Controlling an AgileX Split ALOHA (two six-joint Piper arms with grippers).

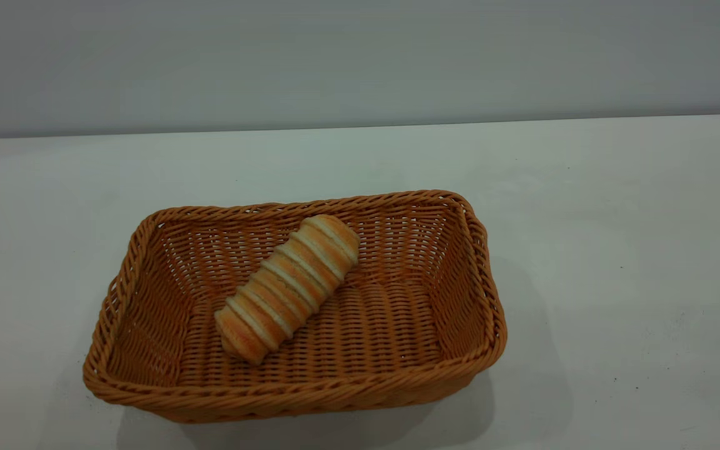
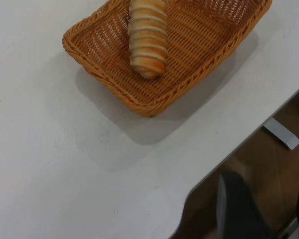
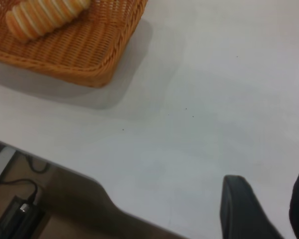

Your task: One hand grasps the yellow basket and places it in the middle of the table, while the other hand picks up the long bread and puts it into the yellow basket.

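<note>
Woven orange-tan wicker, the rectangular yellow basket (image 1: 147, 350) sits near the middle of the white matte table (image 1: 616, 250), and the striped golden long bread (image 1: 288, 287) lies diagonally inside, one end propped against the far wall. Your left gripper (image 2: 261, 209) and right gripper (image 3: 269, 209) both hang spread and empty at the table's near edge, well apart from the basket. Little can go wrong now, unless you swing an arm back and clip the rim, shoving the basket off centre.
</note>
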